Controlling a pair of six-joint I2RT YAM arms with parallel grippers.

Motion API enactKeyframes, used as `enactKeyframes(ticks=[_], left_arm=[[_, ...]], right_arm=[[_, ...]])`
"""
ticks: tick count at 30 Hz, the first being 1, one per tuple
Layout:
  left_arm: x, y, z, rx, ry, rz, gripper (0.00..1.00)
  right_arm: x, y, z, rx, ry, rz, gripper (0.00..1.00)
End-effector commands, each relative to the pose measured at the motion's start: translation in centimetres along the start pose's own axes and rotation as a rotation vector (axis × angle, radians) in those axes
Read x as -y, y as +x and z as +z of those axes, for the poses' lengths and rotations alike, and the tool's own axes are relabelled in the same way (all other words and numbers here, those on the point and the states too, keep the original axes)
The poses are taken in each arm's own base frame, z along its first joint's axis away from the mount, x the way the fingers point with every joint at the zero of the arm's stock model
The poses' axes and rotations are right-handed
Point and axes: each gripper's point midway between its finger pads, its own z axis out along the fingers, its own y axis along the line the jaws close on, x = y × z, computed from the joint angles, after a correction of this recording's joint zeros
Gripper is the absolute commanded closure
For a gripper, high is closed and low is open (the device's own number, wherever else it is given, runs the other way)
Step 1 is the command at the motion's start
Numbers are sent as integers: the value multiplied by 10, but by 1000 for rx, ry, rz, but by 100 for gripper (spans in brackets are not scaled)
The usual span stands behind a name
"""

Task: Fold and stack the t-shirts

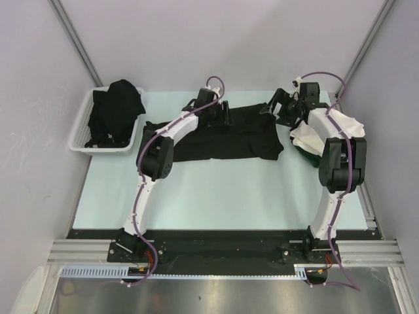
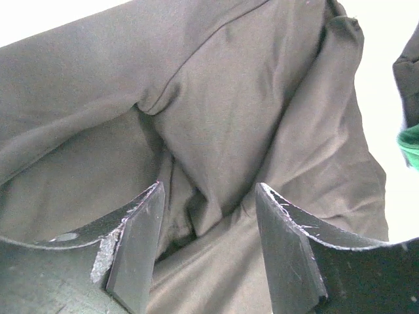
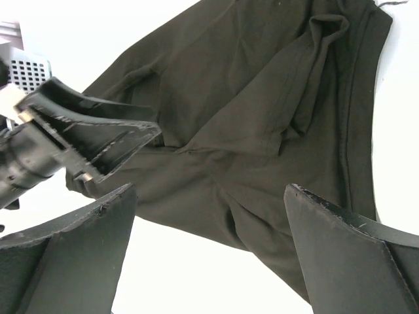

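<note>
White plastic slotted basket point(image 1: 80, 127) far left, holding crumpled black t-shirts point(image 1: 116, 108); flat black cotton t-shirt point(image 1: 226, 137) spread far-centre on pale table point(image 1: 216, 196), white and dark green shirts point(image 1: 306, 139) piled right. Left gripper point(image 2: 209, 196) fingers parted over a fabric fold, right gripper point(image 3: 209, 196) spread wide above shirt, nothing clamped. Basket contents in top view only; green cloth edge point(image 2: 411, 139) in left wrist view.

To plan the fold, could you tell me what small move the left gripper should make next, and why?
Probably close the left gripper: its jaws stand apart astride a raised crease of the black t-shirt, not pinching it. The right gripper hangs open above the same shirt.
</note>
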Motion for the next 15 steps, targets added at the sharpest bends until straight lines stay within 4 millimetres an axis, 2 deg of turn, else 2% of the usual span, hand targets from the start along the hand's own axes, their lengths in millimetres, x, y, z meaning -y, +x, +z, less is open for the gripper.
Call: enactKeyframes(ticks=[1,6,9,10,12,13,15], left_arm=[[12,-2,9,12,35,4,38],[10,7,15,-3,22,10,39],[9,9,19,-3,22,2,46],[10,10,20,-1,24,0,57],[10,10,22,2,22,-8,70],[12,10,22,3,22,-9,83],[13,9,22,9,13,-6,94]], right_arm=[[-16,-10,-23,39,-16,-52,0],[-18,-12,-28,46,-24,-53,0],[-17,-9,-29,40,-23,-54,0],[-18,-9,-30,42,-26,-54,0],[-16,-7,-30,37,-24,-51,0],[-16,-7,-30,38,-27,-51,0],[-15,-5,-30,32,-29,-44,0]])
